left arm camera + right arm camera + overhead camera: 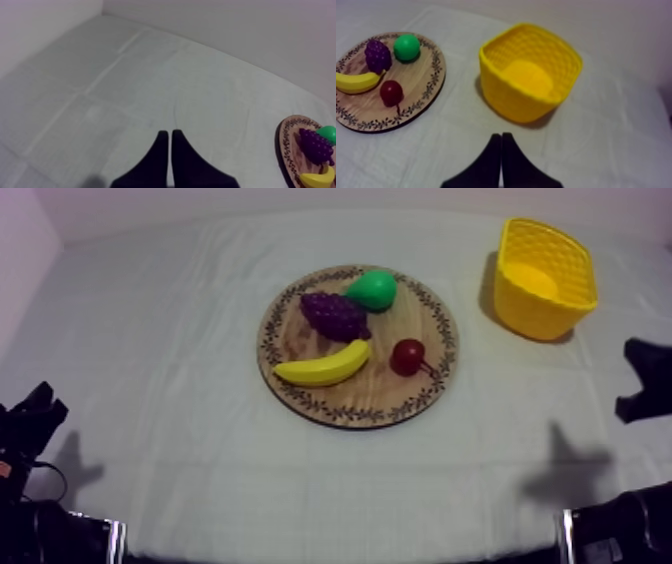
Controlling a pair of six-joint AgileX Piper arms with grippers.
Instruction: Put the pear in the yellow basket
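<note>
The pear (373, 289) lies on the board (360, 393), at its far side, just beside the grapes (335, 315) and on the side of them nearer the basket (530, 313). In front of the grapes the banana (323, 365) lies crosswise, its one end close to the red fruit (407, 356), which sits toward the board's right edge. The board is in the middle of the cloth (180, 368). The basket stands upright at the far right, well apart from the board, its opening facing up. The left gripper (170, 132) has its two fingers pressed together into a narrow wedge with nothing between them. It hangs over bare cloth at the table's near left, and the board's edge with the grapes, pear and banana is off to one side of it. The right gripper (501, 135) is likewise closed on nothing — fingers flat against each other — and points at the cloth just short of the basket, with the board and its four fruits beside the basket. In the top view both arms sit low at their own sides, apart from the board and from the basket.
</note>
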